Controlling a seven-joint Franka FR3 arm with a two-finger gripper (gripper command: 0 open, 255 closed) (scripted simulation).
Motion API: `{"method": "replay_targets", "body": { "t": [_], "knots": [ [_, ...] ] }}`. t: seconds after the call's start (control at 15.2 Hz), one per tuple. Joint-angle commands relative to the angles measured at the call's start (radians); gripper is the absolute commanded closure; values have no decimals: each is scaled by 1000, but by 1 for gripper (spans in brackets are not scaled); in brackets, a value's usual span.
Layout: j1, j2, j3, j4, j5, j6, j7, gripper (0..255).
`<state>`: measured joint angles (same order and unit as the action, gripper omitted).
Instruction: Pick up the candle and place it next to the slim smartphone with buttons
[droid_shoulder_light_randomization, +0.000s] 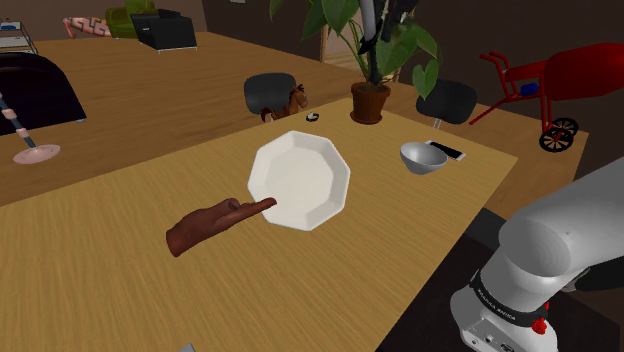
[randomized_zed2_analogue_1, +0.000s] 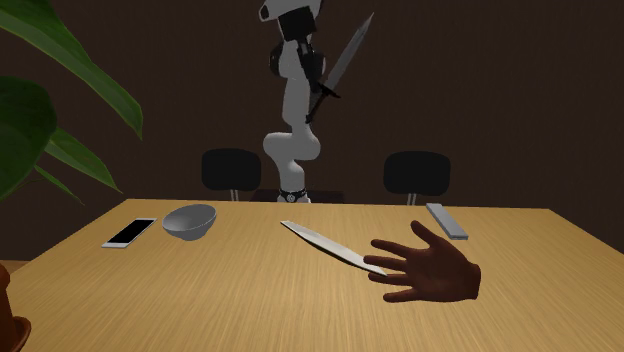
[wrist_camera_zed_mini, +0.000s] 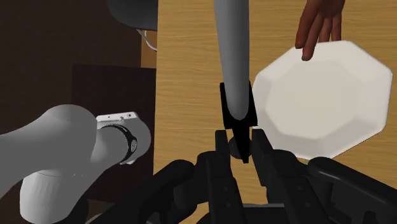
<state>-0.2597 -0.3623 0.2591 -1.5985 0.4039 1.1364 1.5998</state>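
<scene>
Shoulder: grey candle aloft, seen against the potted plant | Second exterior: candle high above the table, smartphone beside the bowl | Wrist: gripper pinching the candle's black base.

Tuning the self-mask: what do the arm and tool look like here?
Arm: glossy white rounded links, dark bands at the joints, small lettering and a red dot near the base. Tool: all black, two slim fingers on an angular body.
</scene>
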Motion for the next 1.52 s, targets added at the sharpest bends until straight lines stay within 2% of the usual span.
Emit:
{"method": "replay_targets", "body": {
  "t": [0.0,0.73,1.45],
  "knots": [
    [-6,-17,-19,-22,-7,-4,-28,255],
    [-70,-148,-213,-287,-134,42,-341,255],
    [-139,-145,-404,-419,-294,126,-625,255]
  ]
}}
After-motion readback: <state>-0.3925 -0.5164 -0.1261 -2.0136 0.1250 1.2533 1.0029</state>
